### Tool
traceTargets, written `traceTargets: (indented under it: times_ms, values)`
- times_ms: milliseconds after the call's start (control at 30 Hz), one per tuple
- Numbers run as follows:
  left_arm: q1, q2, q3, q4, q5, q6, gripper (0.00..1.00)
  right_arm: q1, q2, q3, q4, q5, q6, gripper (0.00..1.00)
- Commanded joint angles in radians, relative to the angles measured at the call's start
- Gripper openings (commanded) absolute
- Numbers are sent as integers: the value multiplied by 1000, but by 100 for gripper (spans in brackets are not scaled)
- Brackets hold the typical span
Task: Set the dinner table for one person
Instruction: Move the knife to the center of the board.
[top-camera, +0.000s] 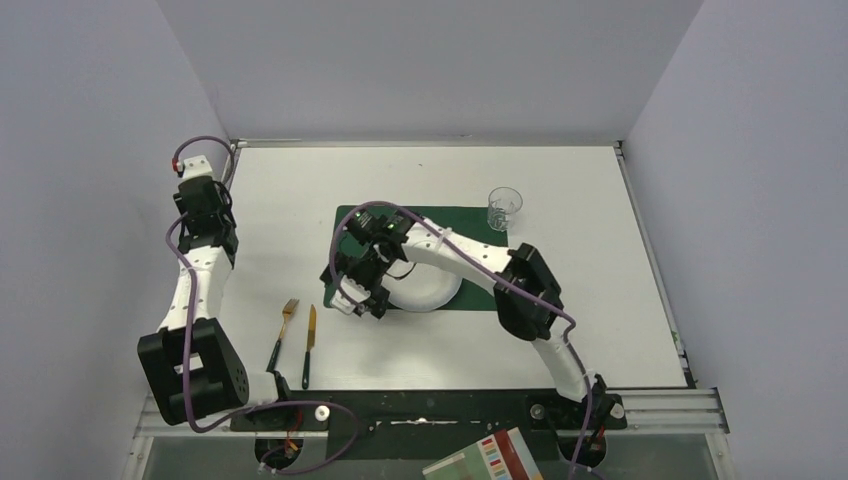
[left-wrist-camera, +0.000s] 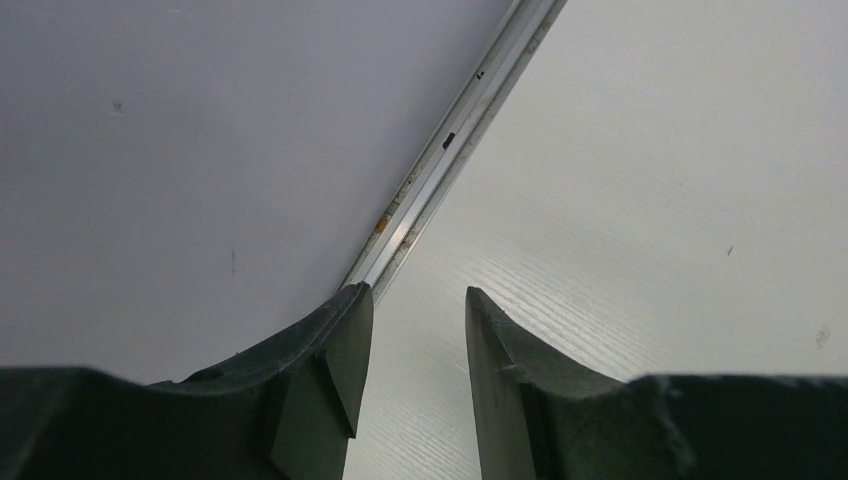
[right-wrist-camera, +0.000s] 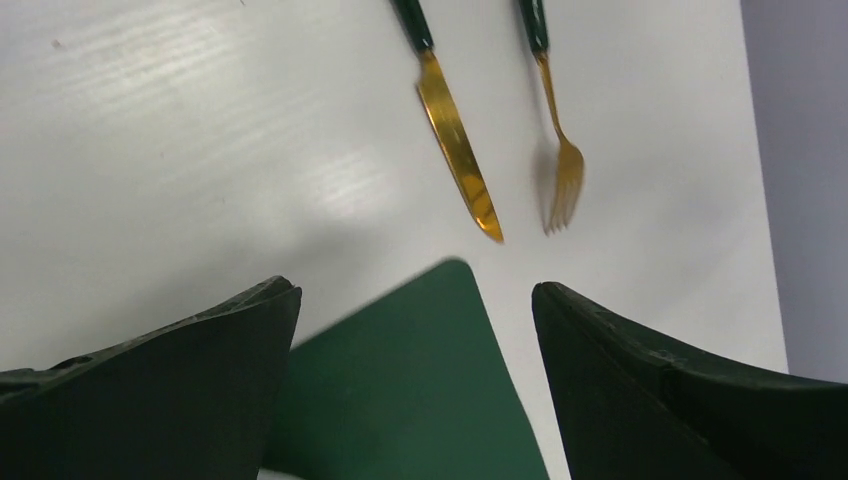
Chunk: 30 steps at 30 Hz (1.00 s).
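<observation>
Beneath the wide-open, empty right claw (right-wrist-camera: 415, 290): dark green rectangular placemat (right-wrist-camera: 410, 390), round white plate (top-camera: 430, 290) on top of it, both set on the large white counter (right-wrist-camera: 200, 150); gold knife (right-wrist-camera: 460, 165) and fork (right-wrist-camera: 562, 165) beyond, not yet laid; left claw (left-wrist-camera: 418, 292) open too.

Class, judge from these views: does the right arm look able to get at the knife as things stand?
Probably yes: the right pincer is open over the placemat corner, and only bare table lies between it and the knife.
</observation>
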Motion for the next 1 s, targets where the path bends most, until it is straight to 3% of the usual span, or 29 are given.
traceTargets:
  times_ms: [0, 133, 300, 367, 467, 767, 967]
  values:
    - [31, -48, 66, -8, 62, 4, 38, 62, 40, 51, -5, -137, -115, 89]
    - [37, -43, 76, -31, 96, 0, 38, 107, 150, 173, -33, -178, -134, 85]
    - [53, -40, 78, -42, 110, -2, 38, 147, 197, 185, 52, -209, -105, 87]
    - [66, -44, 75, -41, 120, -4, 38, 156, 210, 187, 92, -229, -61, 83]
    - [90, -49, 72, -39, 139, -7, 39, 169, 228, 194, 131, -252, -6, 71]
    - [141, -62, 84, -53, 164, -9, 39, 183, 241, 138, 250, -306, 180, 57]
    - [179, -68, 85, -59, 178, -10, 39, 186, 255, 130, 258, -330, 266, 56]
